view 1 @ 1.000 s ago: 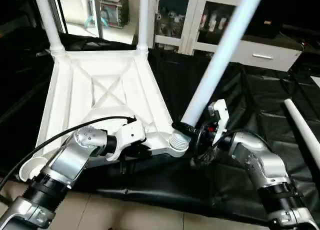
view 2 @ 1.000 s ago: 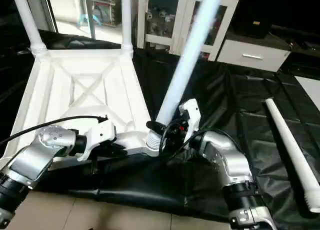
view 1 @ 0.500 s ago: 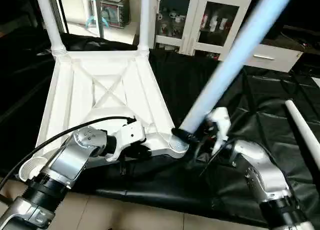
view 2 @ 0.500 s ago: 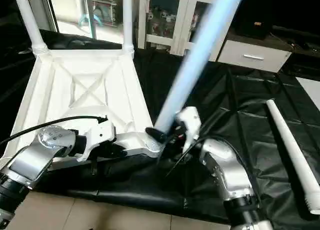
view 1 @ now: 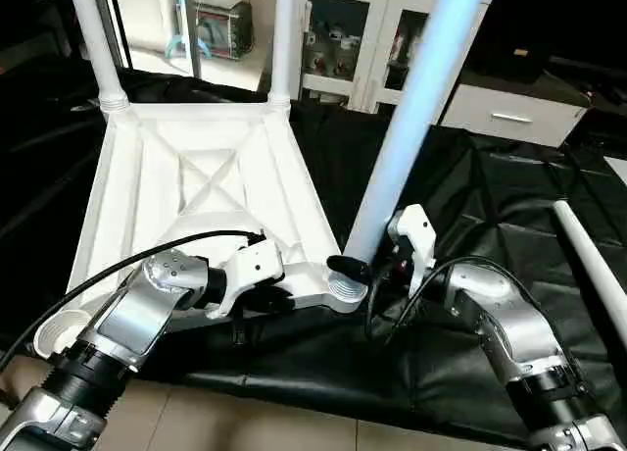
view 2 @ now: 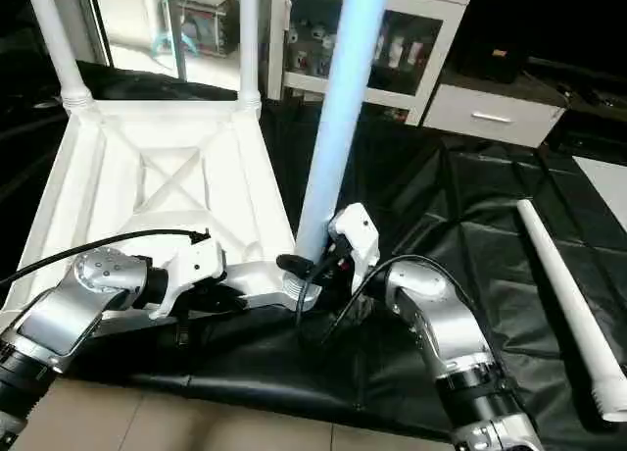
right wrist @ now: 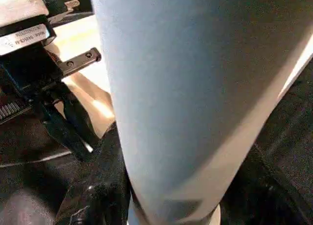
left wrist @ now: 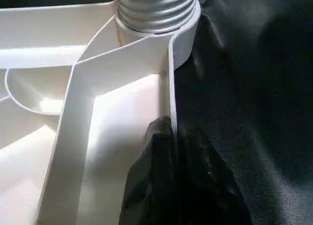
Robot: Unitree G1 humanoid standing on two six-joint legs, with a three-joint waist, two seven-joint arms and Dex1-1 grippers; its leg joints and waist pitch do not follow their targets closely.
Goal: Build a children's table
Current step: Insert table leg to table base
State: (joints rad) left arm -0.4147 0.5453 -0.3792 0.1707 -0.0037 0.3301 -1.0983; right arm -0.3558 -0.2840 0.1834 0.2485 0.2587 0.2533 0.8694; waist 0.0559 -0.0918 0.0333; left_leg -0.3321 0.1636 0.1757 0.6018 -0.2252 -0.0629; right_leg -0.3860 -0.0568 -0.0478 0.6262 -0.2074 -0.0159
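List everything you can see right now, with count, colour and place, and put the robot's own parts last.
Table top: one, white, upside down on the black sheet, X-ribbed underside up.
Fitted legs: two, white, upright in the far corner sockets.
Held leg: one, white, standing in the near right corner socket.
Loose leg: one, white, lying on the sheet at far right.
Black sheet: one, covering the floor under the work.
Cabinet: one, white with glass doors, behind.
Left end effector: black, shut on the table top's near rim.
Right end effector: black, shut on the held leg's base.
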